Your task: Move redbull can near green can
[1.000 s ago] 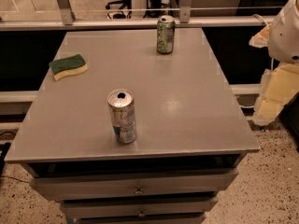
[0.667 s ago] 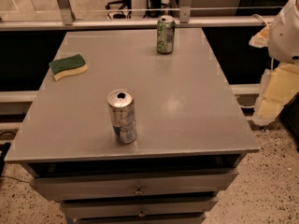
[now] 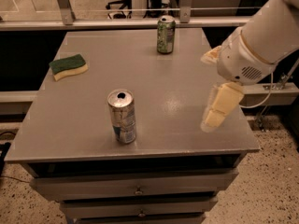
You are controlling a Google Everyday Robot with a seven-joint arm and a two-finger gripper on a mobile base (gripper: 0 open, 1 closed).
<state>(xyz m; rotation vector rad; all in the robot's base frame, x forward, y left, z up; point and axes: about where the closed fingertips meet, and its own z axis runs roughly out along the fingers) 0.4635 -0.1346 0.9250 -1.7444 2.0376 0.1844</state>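
The redbull can [image 3: 122, 116] stands upright near the front of the grey table [image 3: 88, 111], silver with blue patches low on its side and an open top. The green can [image 3: 165, 34] stands upright at the table's far edge, well behind the redbull can and a little to the right. My gripper [image 3: 212, 80] hangs over the table's right side, to the right of the redbull can and apart from it. Its two cream fingers [image 3: 217, 105] are spread apart and hold nothing.
A green and yellow sponge [image 3: 68, 66] lies at the table's left side. Drawers [image 3: 138, 189] sit under the table front. A railing [image 3: 140, 22] and dark gap run behind the table. Speckled floor lies at the right.
My arm and gripper have moved left, from beside the table's right edge to over its right side. Both cans and the sponge have not moved.
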